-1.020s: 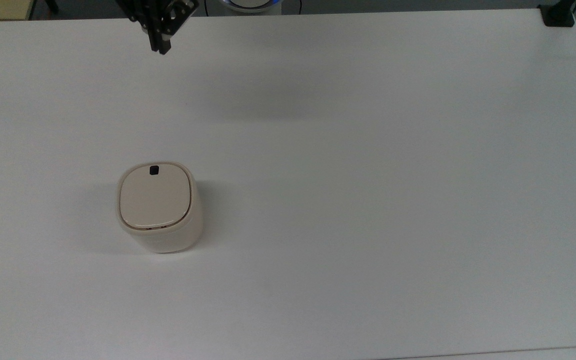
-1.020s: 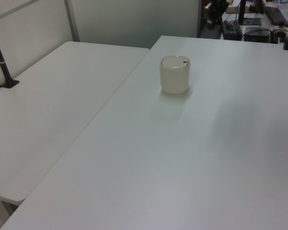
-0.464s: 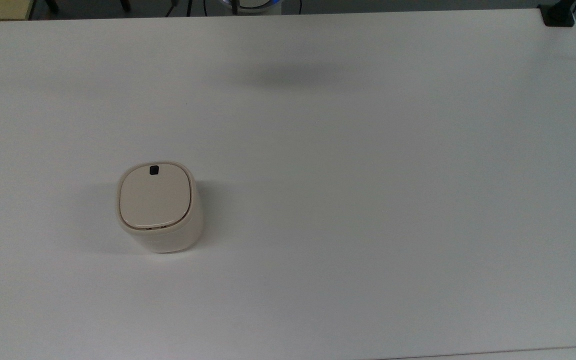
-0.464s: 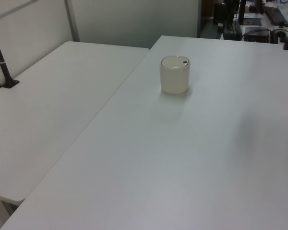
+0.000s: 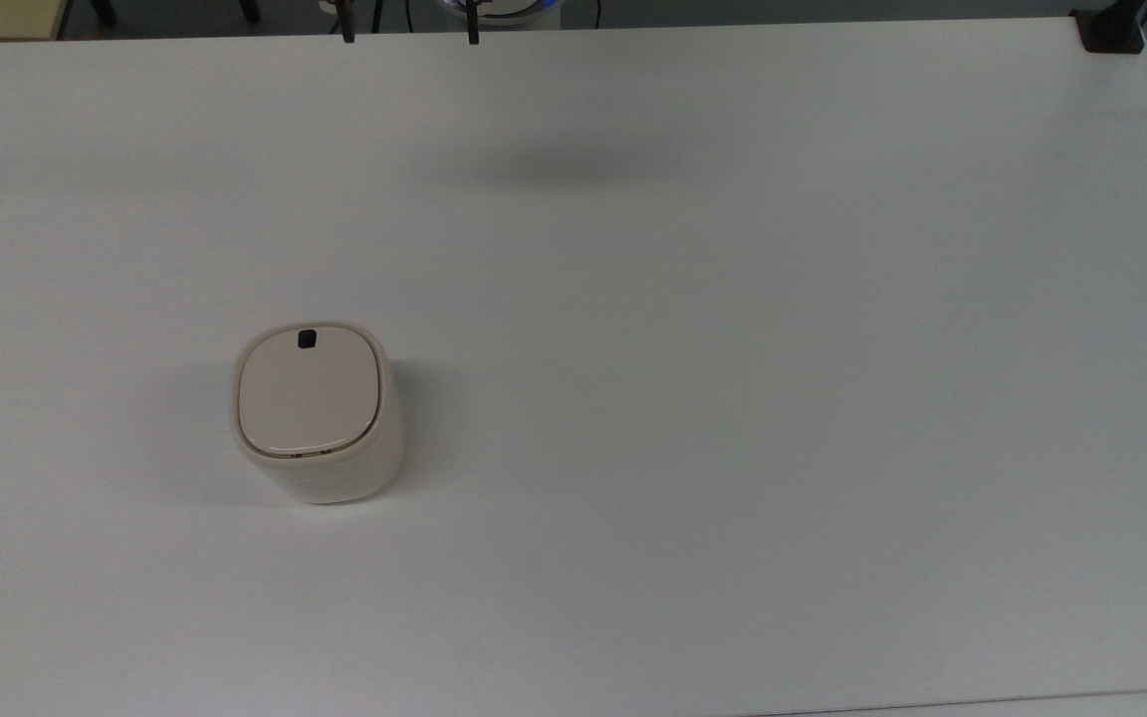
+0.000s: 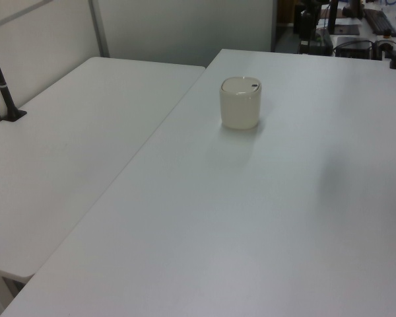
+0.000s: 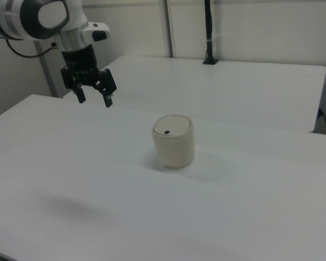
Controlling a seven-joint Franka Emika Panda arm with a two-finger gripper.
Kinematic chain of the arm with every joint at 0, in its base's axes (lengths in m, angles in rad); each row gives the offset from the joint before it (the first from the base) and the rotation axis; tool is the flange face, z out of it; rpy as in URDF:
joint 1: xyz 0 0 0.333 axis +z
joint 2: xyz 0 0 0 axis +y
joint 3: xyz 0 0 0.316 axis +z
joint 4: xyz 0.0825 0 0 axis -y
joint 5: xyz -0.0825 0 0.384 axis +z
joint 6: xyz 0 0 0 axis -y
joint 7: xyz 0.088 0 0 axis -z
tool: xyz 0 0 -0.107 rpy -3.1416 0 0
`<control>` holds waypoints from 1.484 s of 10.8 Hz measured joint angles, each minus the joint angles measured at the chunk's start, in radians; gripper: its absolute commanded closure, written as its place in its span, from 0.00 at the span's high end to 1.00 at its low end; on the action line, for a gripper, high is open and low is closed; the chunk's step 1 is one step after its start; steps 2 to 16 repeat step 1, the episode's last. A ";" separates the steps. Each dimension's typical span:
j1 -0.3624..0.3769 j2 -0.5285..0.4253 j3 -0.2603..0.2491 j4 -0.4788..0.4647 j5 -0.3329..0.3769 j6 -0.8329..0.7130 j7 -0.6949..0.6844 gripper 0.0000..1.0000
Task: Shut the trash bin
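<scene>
Worktop (image 5: 733,398): white, carried 1 thing.
Trash bin (image 5: 315,410): stood upright at the top view's left, lid flat.
Pincer (image 7: 93,98): fingers spread wide, raised, well apart from bin.

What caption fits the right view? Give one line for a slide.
Franka gripper, fingers open, raised above the white table, apart from the closed cream trash bin.
</scene>
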 measured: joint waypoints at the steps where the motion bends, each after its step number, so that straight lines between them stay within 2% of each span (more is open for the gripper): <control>1: -0.008 0.000 0.000 0.001 0.013 0.001 -0.006 1.00; 16: -0.008 0.000 0.000 0.001 0.013 0.001 -0.006 1.00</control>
